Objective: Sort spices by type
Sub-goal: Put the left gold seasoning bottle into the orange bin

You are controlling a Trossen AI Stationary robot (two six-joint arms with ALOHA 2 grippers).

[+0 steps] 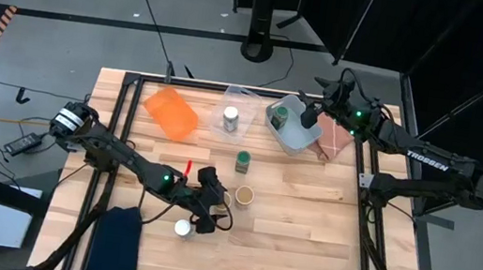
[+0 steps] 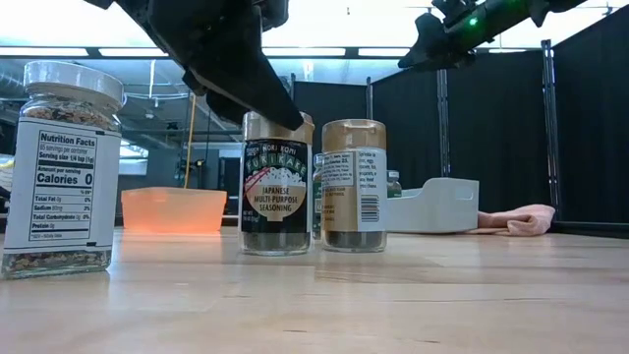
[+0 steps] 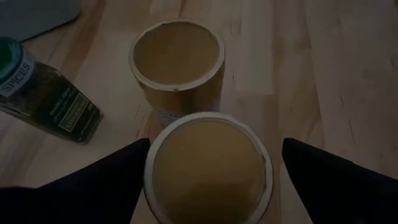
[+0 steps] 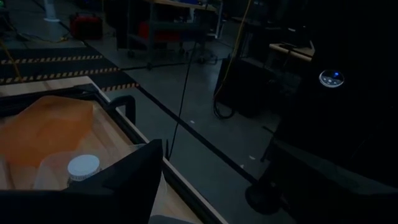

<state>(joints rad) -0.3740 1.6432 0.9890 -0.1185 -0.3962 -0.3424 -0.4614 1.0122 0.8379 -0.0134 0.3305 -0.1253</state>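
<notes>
Left gripper [image 3: 208, 168], fingers wide apart, is straddling one tan jar [image 3: 208, 171] beside its twin [image 3: 177, 59], pairing types; right gripper [image 1: 308, 116] is hovering part-open above the grey tray [image 1: 293, 140]

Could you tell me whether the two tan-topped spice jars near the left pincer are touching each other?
Cannot tell. In the left wrist view the nearer tan-topped jar overlaps the farther one, hiding any gap.

Overhead looks straight down; low view level, near tan-topped jars [image 2: 276, 187]; left wrist close above same jars.
</notes>
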